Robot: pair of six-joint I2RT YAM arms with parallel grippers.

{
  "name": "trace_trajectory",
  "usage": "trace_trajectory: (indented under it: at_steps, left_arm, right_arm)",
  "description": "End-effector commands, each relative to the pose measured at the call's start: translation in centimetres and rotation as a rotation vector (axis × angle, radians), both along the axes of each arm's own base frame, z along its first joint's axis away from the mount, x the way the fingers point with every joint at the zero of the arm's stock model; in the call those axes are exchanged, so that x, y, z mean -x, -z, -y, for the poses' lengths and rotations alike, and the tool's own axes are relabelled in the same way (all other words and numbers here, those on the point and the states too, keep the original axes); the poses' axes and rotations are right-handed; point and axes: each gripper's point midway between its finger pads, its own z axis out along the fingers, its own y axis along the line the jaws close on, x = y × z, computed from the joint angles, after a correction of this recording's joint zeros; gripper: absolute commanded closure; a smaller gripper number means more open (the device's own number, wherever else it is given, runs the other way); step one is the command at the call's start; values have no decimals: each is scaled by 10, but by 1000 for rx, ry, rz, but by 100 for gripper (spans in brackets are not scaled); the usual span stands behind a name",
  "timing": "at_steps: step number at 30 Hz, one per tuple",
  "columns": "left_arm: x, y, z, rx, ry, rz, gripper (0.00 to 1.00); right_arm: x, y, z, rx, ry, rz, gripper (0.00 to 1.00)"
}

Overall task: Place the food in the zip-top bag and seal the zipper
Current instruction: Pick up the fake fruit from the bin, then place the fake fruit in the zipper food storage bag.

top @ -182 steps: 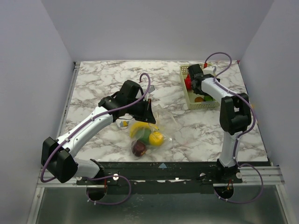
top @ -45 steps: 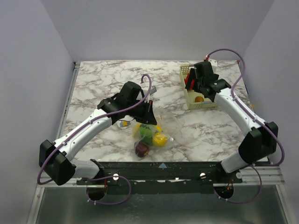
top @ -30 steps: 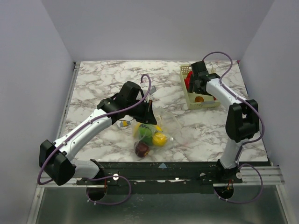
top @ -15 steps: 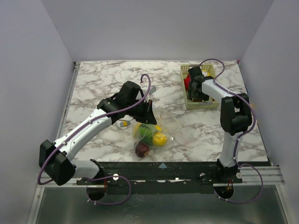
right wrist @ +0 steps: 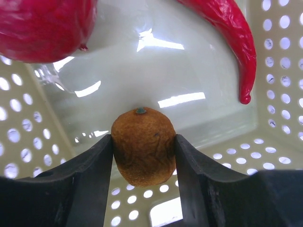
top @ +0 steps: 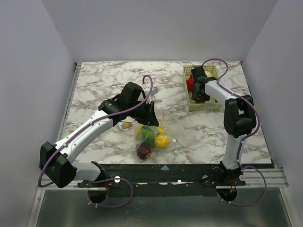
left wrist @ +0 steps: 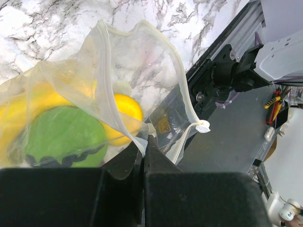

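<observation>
The zip-top bag (top: 152,134) lies at the table's near middle, holding a green fruit (left wrist: 64,135), a yellow fruit (left wrist: 125,111) and a maroon one (top: 143,151). My left gripper (left wrist: 144,142) is shut on the bag's mouth edge and holds it up and open. The zipper (left wrist: 175,71) curves round the open mouth to a white slider tab (left wrist: 202,126). My right gripper (right wrist: 143,151) is down inside the pale mesh basket (top: 208,106), shut on a brown-orange fruit (right wrist: 143,144). A red chili (right wrist: 227,38) and a round red fruit (right wrist: 45,23) lie beyond it in the basket.
A small packet with blue-grey print (top: 125,126) lies under the left arm beside the bag. The basket's perforated walls (right wrist: 28,137) stand close on both sides of the right fingers. The table's near edge and black rail (top: 165,166) are just below the bag.
My right arm has folded back and the gripper has dropped into the basket around the brown-orange fruit. The left gripper still holds the bag, which sits slightly more bunched than before.
</observation>
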Motion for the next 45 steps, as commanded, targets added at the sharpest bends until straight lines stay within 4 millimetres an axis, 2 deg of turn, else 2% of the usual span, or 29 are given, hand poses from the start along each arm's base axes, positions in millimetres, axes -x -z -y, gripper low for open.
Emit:
trace_trajectory:
  at_steps: [1, 9, 13, 22, 23, 27, 31, 37, 40, 45]
  left_arm:
    - [4, -9, 3, 41, 29, 19, 100]
    - [2, -7, 3, 36, 26, 18, 100]
    - [2, -6, 3, 34, 28, 11, 100]
    - [2, -4, 5, 33, 34, -2, 100]
    - [3, -4, 5, 33, 35, -2, 100]
    - [3, -4, 5, 36, 37, -3, 100]
    - [4, -5, 5, 38, 40, -6, 100]
    - [4, -6, 6, 43, 44, -8, 100]
    - [5, -5, 7, 44, 48, -15, 100]
    - [3, -4, 6, 40, 42, -15, 100]
  right_arm:
    - [-14, -41, -6, -60, -10, 140, 60]
    - [-16, -81, -18, -176, -15, 315, 78]
    - [-7, -99, -35, -307, -44, 394, 82]
    - [46, -124, -99, -771, -170, 473, 92]
    - [55, -122, -104, -818, -180, 461, 93]
    - [83, -138, -121, -1000, -222, 500, 94]
    - [111, -158, -129, -1110, -277, 517, 95]
    - [144, -179, -124, -1135, -307, 537, 96]
    - [161, -189, -133, -1202, -366, 518, 96]
    - [189, -191, -154, -1250, -472, 458, 96]
